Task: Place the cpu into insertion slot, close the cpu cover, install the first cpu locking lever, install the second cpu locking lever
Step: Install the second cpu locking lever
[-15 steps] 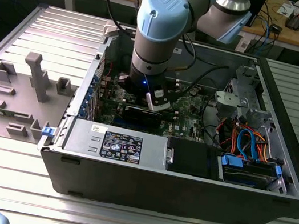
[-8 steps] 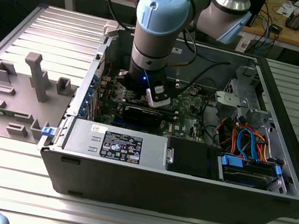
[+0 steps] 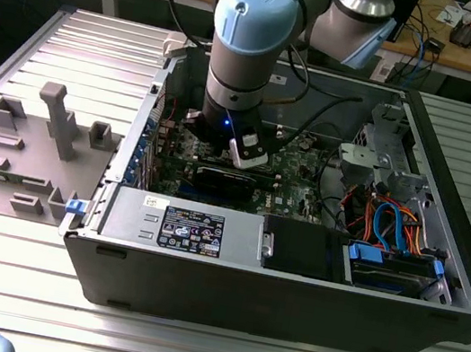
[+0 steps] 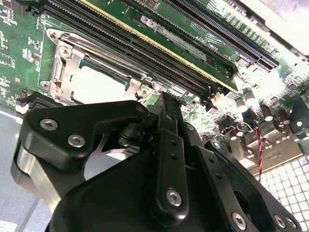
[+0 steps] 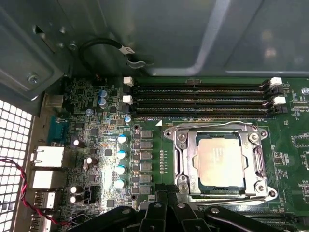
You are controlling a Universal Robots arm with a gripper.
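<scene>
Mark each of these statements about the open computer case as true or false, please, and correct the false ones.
1. The cpu lies in the insertion slot. True.
2. The cpu cover stands raised, away from the chip. False: in the first wrist view its frame lies flat around the chip.
3. The gripper hangs inside the case, above the green circuit board. True.
4. The memory slots lie between the socket and the case wall. True.
5. The grey fixture tray sits at the exterior view's right of the case. False: it sits at the exterior view's left.
</scene>
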